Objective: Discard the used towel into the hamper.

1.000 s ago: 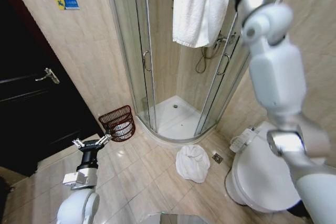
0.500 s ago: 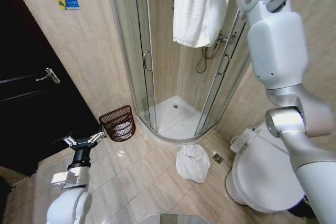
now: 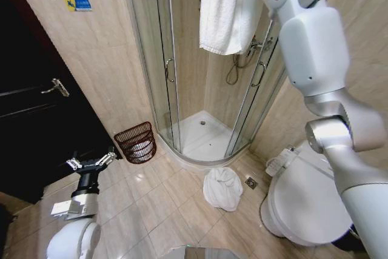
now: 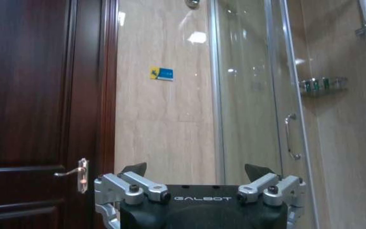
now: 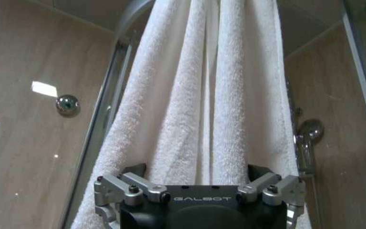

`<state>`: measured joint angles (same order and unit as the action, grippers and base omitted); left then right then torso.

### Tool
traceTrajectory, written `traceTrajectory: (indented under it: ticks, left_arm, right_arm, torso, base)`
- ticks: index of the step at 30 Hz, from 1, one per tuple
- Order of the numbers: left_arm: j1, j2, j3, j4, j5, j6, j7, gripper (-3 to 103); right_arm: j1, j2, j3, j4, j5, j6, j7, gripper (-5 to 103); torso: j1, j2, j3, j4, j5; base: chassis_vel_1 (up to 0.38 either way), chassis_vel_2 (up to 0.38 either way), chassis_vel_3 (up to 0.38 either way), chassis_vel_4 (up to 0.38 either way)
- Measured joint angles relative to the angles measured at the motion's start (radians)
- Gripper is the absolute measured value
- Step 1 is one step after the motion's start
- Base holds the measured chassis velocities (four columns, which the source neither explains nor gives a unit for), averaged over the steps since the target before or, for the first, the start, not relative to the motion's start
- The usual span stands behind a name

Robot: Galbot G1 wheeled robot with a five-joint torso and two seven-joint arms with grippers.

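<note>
Right gripper: spread wide, closing in on hanging towel to grab it. Left gripper: open, idling near hamper.

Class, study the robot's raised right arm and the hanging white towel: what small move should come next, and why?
Probably the right gripper should ease forward and close on the hanging towel. Its fingers are open right in front of the folds, gripping nothing yet. The hamper waits on the floor by the shower, and the left gripper is held low near it, open.
</note>
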<state>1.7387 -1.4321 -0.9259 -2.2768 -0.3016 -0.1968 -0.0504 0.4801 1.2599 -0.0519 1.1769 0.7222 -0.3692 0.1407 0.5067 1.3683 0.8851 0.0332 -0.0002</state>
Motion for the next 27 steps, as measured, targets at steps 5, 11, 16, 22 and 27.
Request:
traceTrajectory:
  ticks: [5,11,16,22,27]
  left_arm:
    - [0.009,-0.001,-0.022,0.007,-0.016,-0.019,0.010,100]
    - [0.015,0.002,-0.043,0.016,-0.035,-0.037,0.013,100]
    - [0.021,0.008,-0.061,0.022,-0.055,-0.050,0.014,100]
    - [0.032,0.019,-0.088,0.032,-0.080,-0.068,0.017,100]
    - [0.035,0.025,-0.103,0.034,-0.092,-0.075,0.019,100]
  right_arm:
    - [0.013,0.025,0.000,-0.050,-0.026,0.002,-0.007,103]
    - [0.020,0.056,0.002,-0.091,-0.055,0.013,-0.017,89]
    - [0.023,0.068,0.006,-0.100,-0.074,0.017,-0.016,78]
    - [0.027,0.074,0.013,-0.113,-0.088,0.021,-0.013,61]
    - [0.027,0.079,0.022,-0.122,-0.093,0.023,-0.013,41]
  torso:
    - [0.000,0.000,0.000,-0.0002,0.0000]
    - [0.000,0.000,0.000,-0.0001,-0.0001]
    - [0.000,0.000,0.000,0.0000,0.0000]
    - [0.000,0.000,0.000,-0.0001,0.0002]
    - [0.000,0.000,0.000,-0.0001,0.0002]
  base:
    - [0.000,0.000,0.000,0.000]
    - [0.000,0.000,0.000,0.000]
    - [0.000,0.000,0.000,0.000]
    - [0.000,0.000,0.000,0.000]
    - [0.000,0.000,0.000,0.000]
